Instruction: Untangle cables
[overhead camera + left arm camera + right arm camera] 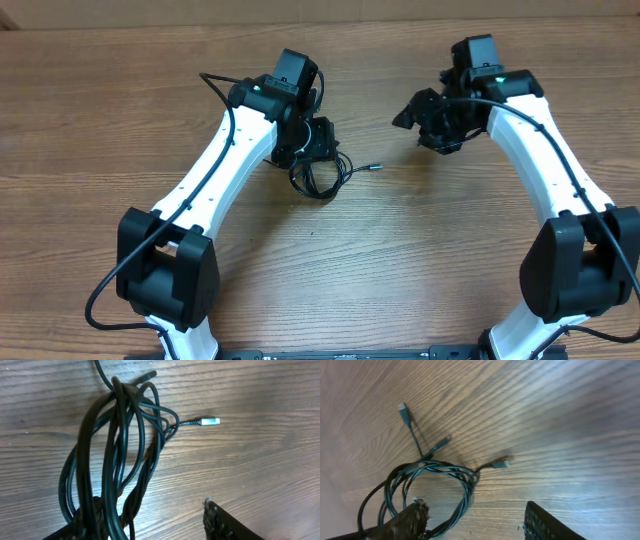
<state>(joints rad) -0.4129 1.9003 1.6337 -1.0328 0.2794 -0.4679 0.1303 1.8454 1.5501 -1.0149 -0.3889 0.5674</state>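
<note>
The wooden desk [330,260] carries two white-and-black arms. The left arm [215,180] reaches toward 1 o'clock and the right arm [545,150] toward 11 o'clock. The left end effector [318,140] hangs at 12 o'clock of the cables [318,176], a tangled black bundle lying near the desk's middle. Its fingers are spread wide and pinch nothing. In the left wrist view the loops crowd the 7 o'clock finger, though I cannot tell if they touch it, and the 5 o'clock finger [227,522] is clear of them. The right end effector [432,122] sits at 2 o'clock of the bundle, well apart, also spread and holding nothing. A silver-tipped plug [376,167] pokes out at the bundle's 3 o'clock.
</note>
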